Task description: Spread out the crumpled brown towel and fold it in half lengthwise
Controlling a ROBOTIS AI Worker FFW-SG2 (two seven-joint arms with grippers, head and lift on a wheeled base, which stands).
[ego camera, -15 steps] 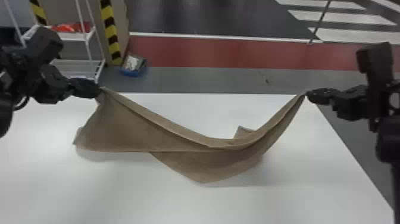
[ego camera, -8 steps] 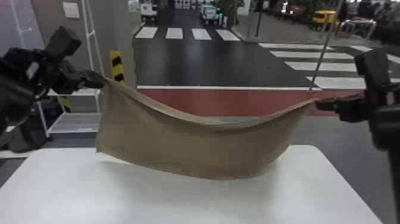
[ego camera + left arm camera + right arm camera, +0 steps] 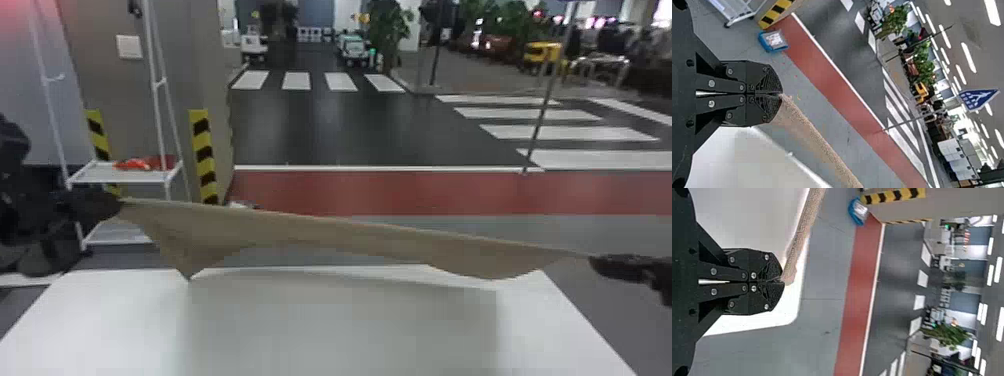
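In the head view, the brown towel (image 3: 300,231) hangs in the air, pulled long between the left tool (image 3: 117,201) and the right tool (image 3: 595,261). A big shadow is on the white tabletop (image 3: 325,330).

In the left wrist view, the left tool (image 3: 781,94) is pinched shut on one towel corner.

In the right wrist view, the right tool (image 3: 782,281) pinches another corner tight.

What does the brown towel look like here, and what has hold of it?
The brown towel is plain cloth with a fine, pebbly texture, stretched in the air between the left claw and the right claw, each pinching one end. Its upper edge runs nearly straight, sloping down toward the right claw. Below, it droops unevenly: a pointed flap near the left end, a rounded sag near the right.
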